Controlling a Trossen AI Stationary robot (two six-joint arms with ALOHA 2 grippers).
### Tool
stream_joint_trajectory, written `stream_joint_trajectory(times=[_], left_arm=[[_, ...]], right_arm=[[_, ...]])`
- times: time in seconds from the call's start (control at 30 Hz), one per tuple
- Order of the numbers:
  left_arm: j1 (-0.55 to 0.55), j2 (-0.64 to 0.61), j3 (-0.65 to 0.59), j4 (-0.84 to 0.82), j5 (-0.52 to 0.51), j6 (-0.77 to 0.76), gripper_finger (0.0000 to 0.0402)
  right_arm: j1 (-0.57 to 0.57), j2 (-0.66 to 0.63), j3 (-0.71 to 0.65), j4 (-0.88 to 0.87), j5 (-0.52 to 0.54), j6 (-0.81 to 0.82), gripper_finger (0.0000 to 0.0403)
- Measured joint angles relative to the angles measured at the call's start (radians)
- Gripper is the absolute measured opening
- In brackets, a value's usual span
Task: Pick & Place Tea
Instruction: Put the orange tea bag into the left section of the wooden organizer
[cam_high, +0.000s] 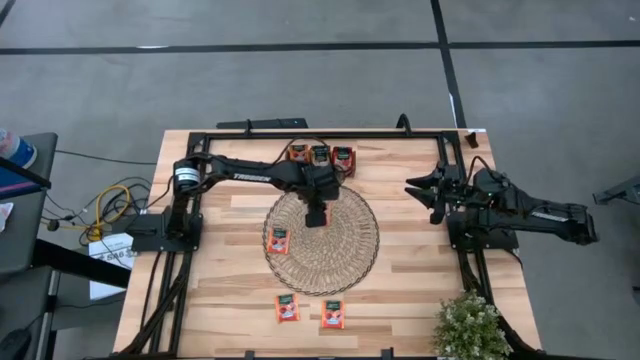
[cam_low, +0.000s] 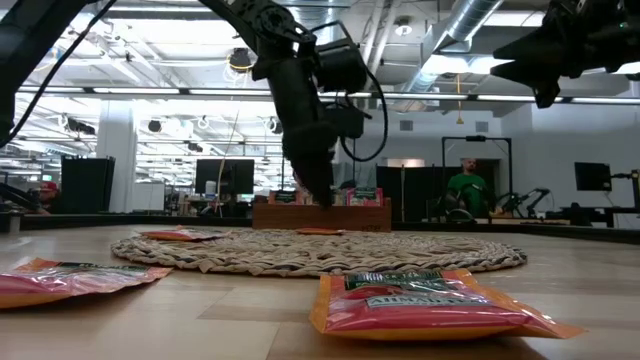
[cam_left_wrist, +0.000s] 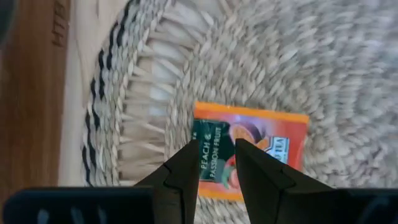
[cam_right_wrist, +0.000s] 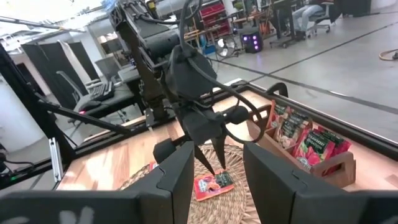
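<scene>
The left end effector (cam_left_wrist: 216, 163) hovers, fingers narrowly parted and empty, over a flat red-orange tea sachet (cam_left_wrist: 249, 149) near the round woven mat's (cam_high: 350, 250) far edge. The right end effector (cam_high: 418, 193), open and empty, waits near the table's (cam_high: 420, 290) right edge.

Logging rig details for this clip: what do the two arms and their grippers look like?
Both arms are black and segmented. The left arm has pale lettering along its link, a silver round motor end at its base, and a looping black cable near the left gripper, whose fingers are slim and pointed. The right gripper is black too, with angular wedge-shaped fingers.

Left gripper (cam_high: 317, 215) over woven mat (cam_high: 350, 255); sachets (cam_high: 287, 308) nearby
</scene>
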Motion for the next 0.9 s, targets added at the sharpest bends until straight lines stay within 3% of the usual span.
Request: stream_joint_trajectory(times=[0.9], left_arm=[[0.028, 0.028, -0.001, 0.026, -0.001, 0.008, 0.0097]], right_arm=[[0.001, 0.0, 0.0, 0.01, -0.027, -0.005, 0.013]])
